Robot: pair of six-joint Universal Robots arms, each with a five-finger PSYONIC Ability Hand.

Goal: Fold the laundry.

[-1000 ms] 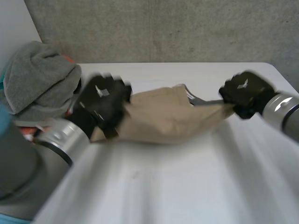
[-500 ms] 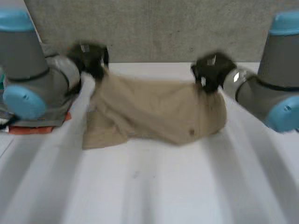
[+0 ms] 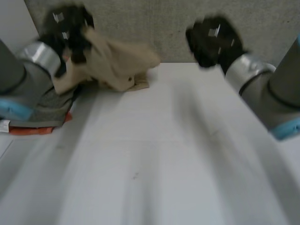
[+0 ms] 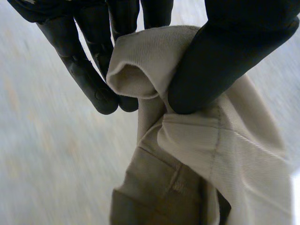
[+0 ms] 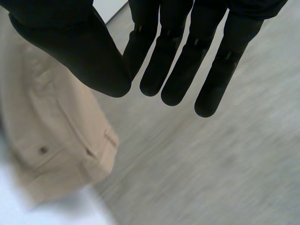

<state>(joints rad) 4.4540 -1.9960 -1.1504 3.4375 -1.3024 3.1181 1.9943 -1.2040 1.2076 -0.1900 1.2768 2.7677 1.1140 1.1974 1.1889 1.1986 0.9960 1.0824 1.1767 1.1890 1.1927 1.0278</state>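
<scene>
A beige garment (image 3: 117, 61) hangs bunched from my left hand (image 3: 68, 28), raised at the table's far left, its lower end touching the table near the back edge. In the left wrist view the thumb (image 4: 225, 61) pinches a rolled hem of the garment (image 4: 220, 159) against the fingers. My right hand (image 3: 213, 40) is raised at the far right, apart from the cloth. In the right wrist view that hand (image 5: 178, 61) has its thumb drawn in against the fingers with nothing between them. The garment (image 5: 51, 140) hangs off to the thumb's side.
A grey garment (image 3: 47, 105) lies piled at the table's left edge on something red (image 3: 33, 129), under my left arm. The white table (image 3: 164, 154) stretches bare toward the front. A concrete wall stands behind it.
Both hands rose higher, only the left with the beige garment. The right hand no longer holds it, and the cloth has swung left, now hanging from the left hand alone.
</scene>
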